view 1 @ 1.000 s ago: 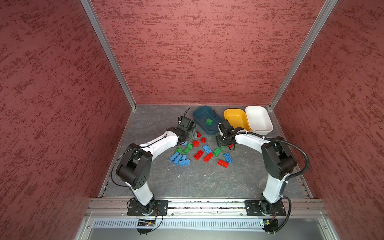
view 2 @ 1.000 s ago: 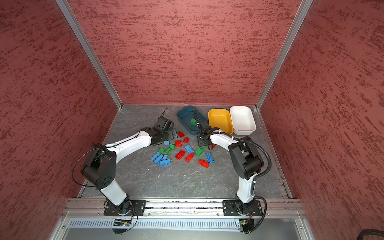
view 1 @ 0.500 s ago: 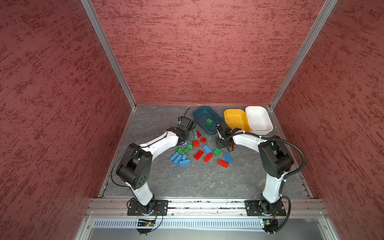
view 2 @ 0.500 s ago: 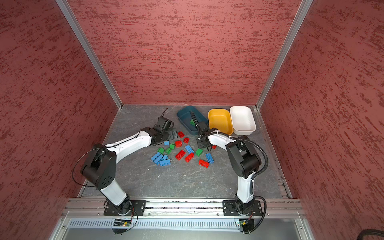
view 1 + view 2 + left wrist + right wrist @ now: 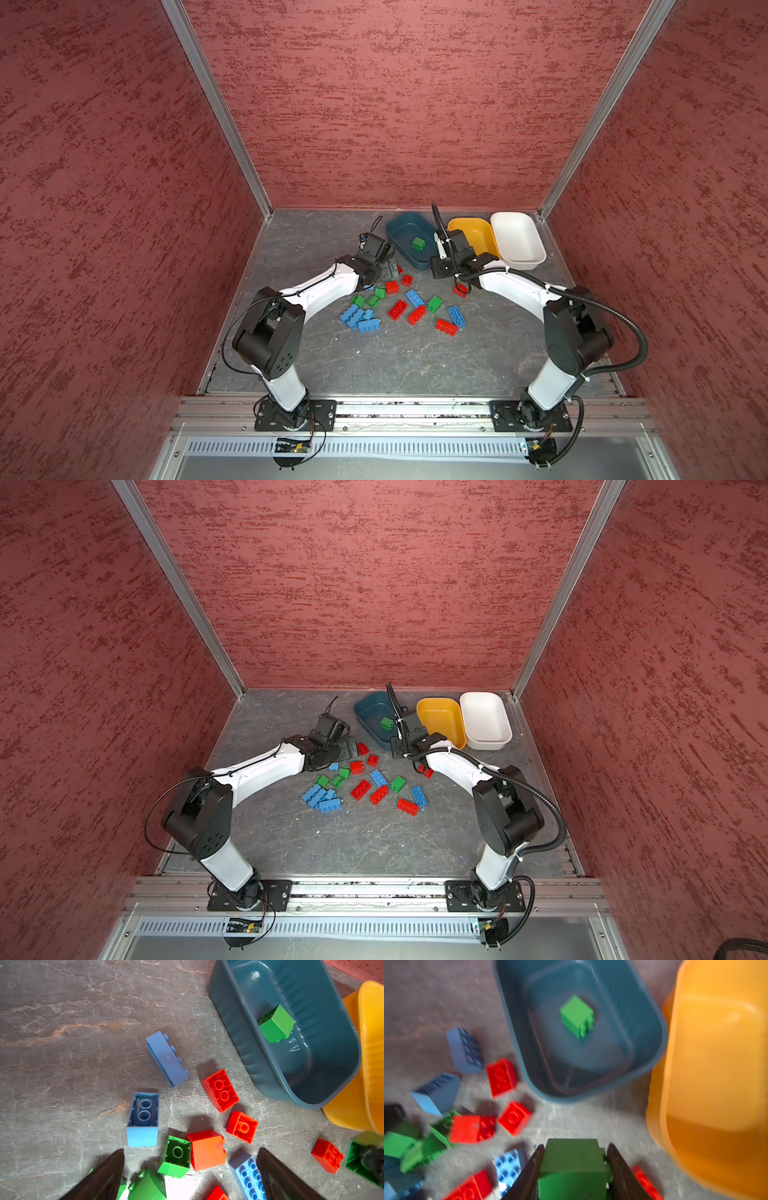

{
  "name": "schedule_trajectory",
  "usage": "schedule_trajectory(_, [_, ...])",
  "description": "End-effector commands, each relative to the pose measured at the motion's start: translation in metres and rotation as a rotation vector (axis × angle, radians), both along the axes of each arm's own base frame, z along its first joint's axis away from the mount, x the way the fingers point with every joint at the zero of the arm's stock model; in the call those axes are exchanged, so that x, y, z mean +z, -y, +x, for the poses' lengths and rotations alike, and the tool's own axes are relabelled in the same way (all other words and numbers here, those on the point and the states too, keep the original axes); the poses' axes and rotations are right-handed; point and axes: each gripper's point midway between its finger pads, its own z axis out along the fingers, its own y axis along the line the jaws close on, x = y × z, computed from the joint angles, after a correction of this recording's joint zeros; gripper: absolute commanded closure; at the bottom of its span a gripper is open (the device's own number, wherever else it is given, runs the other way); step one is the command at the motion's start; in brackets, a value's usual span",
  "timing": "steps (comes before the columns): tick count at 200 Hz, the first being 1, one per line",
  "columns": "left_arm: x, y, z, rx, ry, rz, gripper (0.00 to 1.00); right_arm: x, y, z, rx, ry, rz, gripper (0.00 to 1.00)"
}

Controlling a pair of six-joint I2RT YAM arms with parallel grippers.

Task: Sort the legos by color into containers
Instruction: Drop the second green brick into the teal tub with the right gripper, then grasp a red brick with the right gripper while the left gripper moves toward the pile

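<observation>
Top views: I am seeing the legos point(image 5: 405, 305) lying mid-bench; the teal tub point(image 5: 401, 226), orange tub point(image 5: 440, 717) and white tub point(image 5: 517, 239) are lining the far right edge.
Left wrist: my left gripper point(image 5: 190, 1176) is hanging with fingers wide apart over loose bricks.
Right wrist: my right gripper point(image 5: 574, 1169) is clamping a green brick point(image 5: 572, 1162); another green brick point(image 5: 577, 1016) is sitting inside the teal tub.
</observation>
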Motion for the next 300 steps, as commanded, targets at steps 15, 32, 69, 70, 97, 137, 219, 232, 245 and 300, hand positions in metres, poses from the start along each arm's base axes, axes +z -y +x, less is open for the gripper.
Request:
schedule_trajectory(15, [0.01, -0.003, -0.001, 0.026, 0.017, -0.012, 0.01, 0.016, -0.025, 0.049, -0.009, 0.086, 0.019, 0.68])
schedule_trajectory(32, [0.009, -0.007, -0.003, 0.036, 0.013, -0.001, 0.01, 0.015, -0.027, 0.066, -0.03, 0.102, -0.008, 0.68])
schedule_trajectory(69, [0.007, -0.008, -0.005, 0.043, 0.004, -0.006, 0.01, 0.009, -0.033, 0.093, -0.038, 0.122, -0.038, 0.67])
schedule_trajectory(70, [0.007, -0.008, -0.005, 0.043, 0.004, -0.007, 0.01, 0.009, -0.034, 0.093, -0.037, 0.122, -0.038, 0.66])
schedule_trajectory(97, [0.006, -0.008, -0.006, 0.039, -0.008, -0.01, 0.01, 0.011, -0.035, 0.098, -0.043, 0.111, -0.046, 0.5])
schedule_trajectory(137, [0.003, -0.001, -0.008, 0.027, -0.017, -0.024, 0.01, 0.026, -0.024, 0.069, -0.01, 0.122, -0.038, 0.29])
schedule_trajectory(219, [0.006, 0.069, -0.016, -0.126, -0.025, -0.065, 0.01, -0.008, 0.053, -0.036, -0.294, -0.043, 0.121, 0.17])
schedule_trajectory(232, [0.002, 0.076, -0.016, -0.14, -0.039, -0.073, 0.01, -0.016, 0.074, -0.044, -0.386, -0.044, 0.112, 0.16])
schedule_trajectory(245, [0.0, 0.083, -0.016, -0.153, -0.049, -0.083, 0.01, -0.028, 0.087, -0.051, -0.448, -0.065, 0.106, 0.15])
schedule_trajectory(300, [-0.002, 0.084, -0.015, -0.157, -0.056, -0.073, 0.01, -0.067, 0.088, -0.05, -0.336, -0.142, 0.026, 0.16])
